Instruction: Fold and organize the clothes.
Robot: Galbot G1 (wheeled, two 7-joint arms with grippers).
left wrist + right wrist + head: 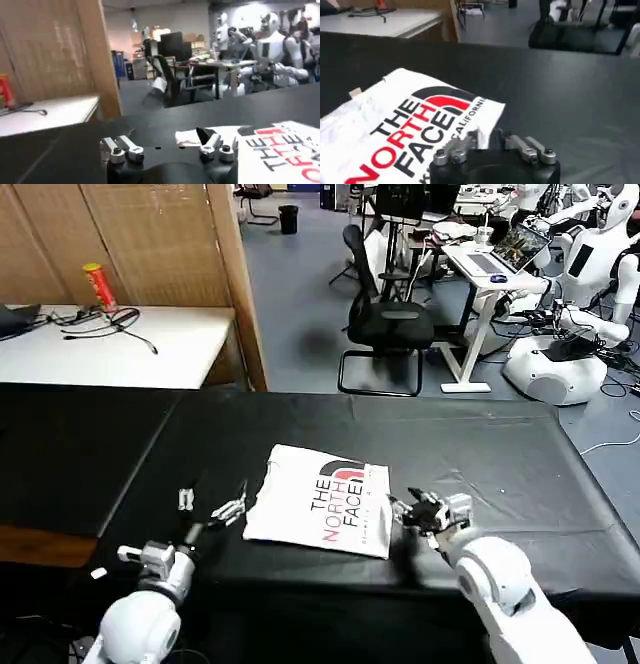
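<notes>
- T-shirt [320, 501]: white, folded into a compact rectangle, print side up with the black-and-red lettering showing. It lies flat near the middle of the black-covered surface [480, 454], towards the robot's edge. A small tag shows at one corner in the right wrist view.
- Left tool [228, 510]: just beside the shirt's left edge, low over the covering. Fingers spread apart in the left wrist view; nothing held.
- Right tool [415, 510]: just beside the shirt's right edge, level with the lettering. Whether its fingers are parted or closed cannot be told; nothing appears to be held.
- Step in hand, as judged: folding looks complete or nearly so; both tools flank the bundle with no cloth gripped.
- Next move, as judged: drawing both tools back towards the robot, leaving the bundle where it lies. Either one calls for both tools to take opposite edges evenly, so the layers do not slip apart.
- Surroundings: a white side table [120, 344] and an office chair [385, 324] stand well apart, beyond the surface.
</notes>
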